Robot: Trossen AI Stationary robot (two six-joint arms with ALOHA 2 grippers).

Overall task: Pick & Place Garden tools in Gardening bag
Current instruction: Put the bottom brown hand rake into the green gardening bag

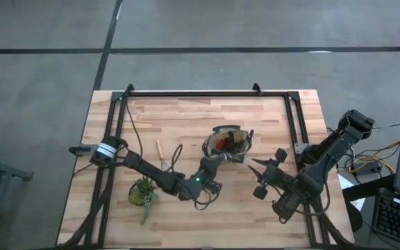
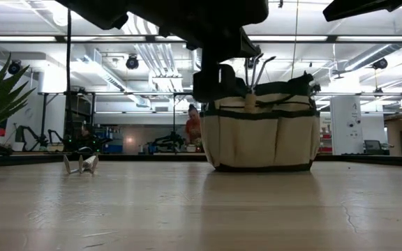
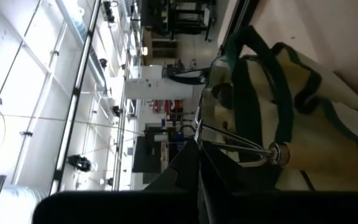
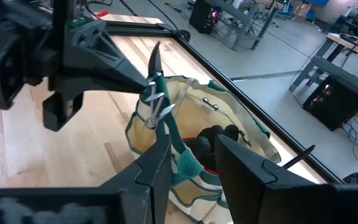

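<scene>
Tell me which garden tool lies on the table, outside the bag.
The wooden-handled pronged tool, left of the gardening bag; another pronged tool is in the left gripper.

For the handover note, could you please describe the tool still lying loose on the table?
Start at the gardening bag in the middle of the wooden table. Left of it, above the potted succulent, lies a thin wooden-handled pronged tool. It alone lies loose.

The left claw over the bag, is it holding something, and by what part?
Yes: the left gripper is shut on a wooden-handled pronged tool, apparently around its prongs, handle pointing down.
</scene>
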